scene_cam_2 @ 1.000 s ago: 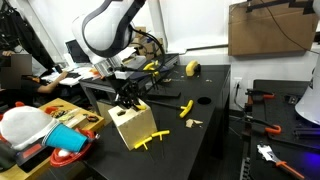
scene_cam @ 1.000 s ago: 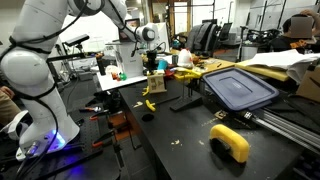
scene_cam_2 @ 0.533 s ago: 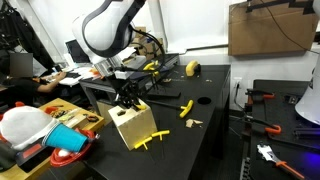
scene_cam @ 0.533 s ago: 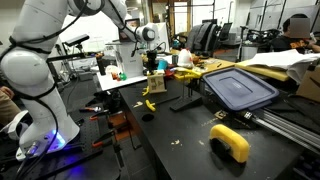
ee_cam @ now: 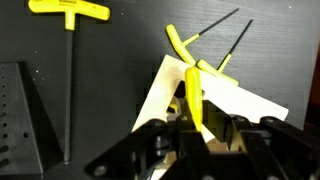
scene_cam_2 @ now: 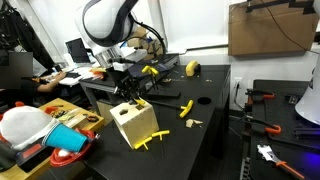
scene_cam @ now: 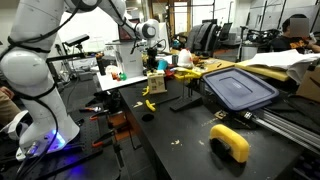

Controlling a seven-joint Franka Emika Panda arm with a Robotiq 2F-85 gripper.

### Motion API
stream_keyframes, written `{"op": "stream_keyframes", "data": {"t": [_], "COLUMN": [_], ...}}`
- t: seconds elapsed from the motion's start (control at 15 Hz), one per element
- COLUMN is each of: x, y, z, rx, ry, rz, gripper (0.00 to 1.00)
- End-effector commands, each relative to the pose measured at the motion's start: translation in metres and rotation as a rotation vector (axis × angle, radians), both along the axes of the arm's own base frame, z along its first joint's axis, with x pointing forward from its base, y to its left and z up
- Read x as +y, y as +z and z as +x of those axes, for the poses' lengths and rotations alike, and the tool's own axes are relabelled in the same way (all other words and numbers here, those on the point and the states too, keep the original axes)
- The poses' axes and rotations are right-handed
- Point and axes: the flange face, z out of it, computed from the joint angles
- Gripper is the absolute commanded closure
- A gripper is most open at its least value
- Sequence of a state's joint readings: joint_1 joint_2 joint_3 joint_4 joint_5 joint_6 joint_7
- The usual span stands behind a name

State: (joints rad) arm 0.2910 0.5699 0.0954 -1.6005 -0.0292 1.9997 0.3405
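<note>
My claw is pinched narrow on a yellow-handled key, which stands upright between my fingers over the wooden block. The block sits close to a corner of the black worktop, by its edge.

The wrist view shows two more keys lying at the block's foot and slanting away, and a T-handled key lying flat beside it.

In an exterior view my claw hangs just over the block. The two loose yellow keys lie at its foot. Only an exterior view takes in the blue lid, well apart from the block.
</note>
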Motion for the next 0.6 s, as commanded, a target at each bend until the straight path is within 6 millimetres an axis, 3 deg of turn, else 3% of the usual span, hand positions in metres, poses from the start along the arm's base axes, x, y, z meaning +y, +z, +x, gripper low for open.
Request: {"op": "stream_keyframes", "data": {"t": [0.0,0.53], "x": [-0.011,-0.026], "y": [0.027,0.055], "z": [-0.014,-0.022], "rx": [0.003,-0.037], "ry": [-0.04,-0.131], "rz": [0.04,0.179], "gripper": [0.95,0.95]}}
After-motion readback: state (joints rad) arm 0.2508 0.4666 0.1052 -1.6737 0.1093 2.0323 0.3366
